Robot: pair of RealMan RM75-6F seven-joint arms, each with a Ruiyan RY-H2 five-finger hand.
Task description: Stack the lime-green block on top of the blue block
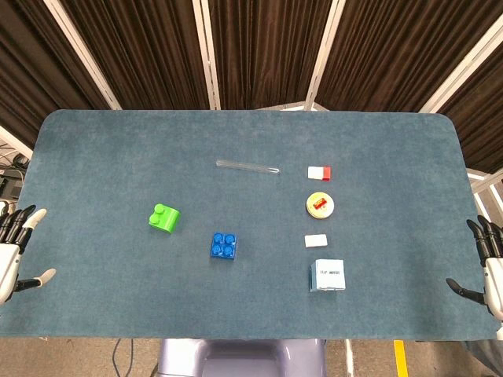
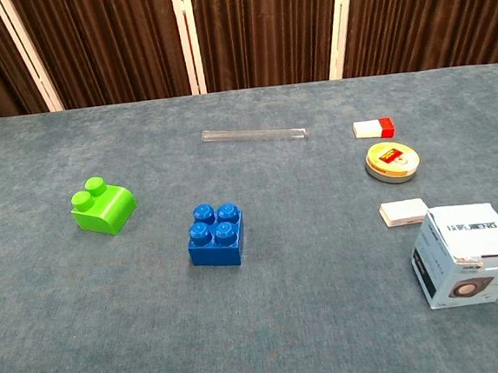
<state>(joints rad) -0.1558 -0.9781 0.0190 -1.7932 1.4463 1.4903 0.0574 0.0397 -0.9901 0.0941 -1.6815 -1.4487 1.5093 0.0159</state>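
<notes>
The lime-green block point(image 1: 164, 217) point(image 2: 102, 206) lies on the blue-grey table point(image 1: 102, 157), left of centre, studs up. To its right and a little nearer me stands the blue block point(image 1: 224, 246) point(image 2: 216, 235), apart from it. My left hand point(image 1: 16, 251) hangs at the table's left edge, fingers spread and empty. At the right edge my right hand point(image 1: 487, 263) is likewise spread with nothing in it. Neither hand shows in the chest view.
A clear tube point(image 1: 248, 166) lies behind the blocks. On the right sit a white-and-red eraser point(image 1: 320, 173), a round tin point(image 1: 321, 205), a small white piece point(image 1: 316, 241) and a white box point(image 1: 328, 276).
</notes>
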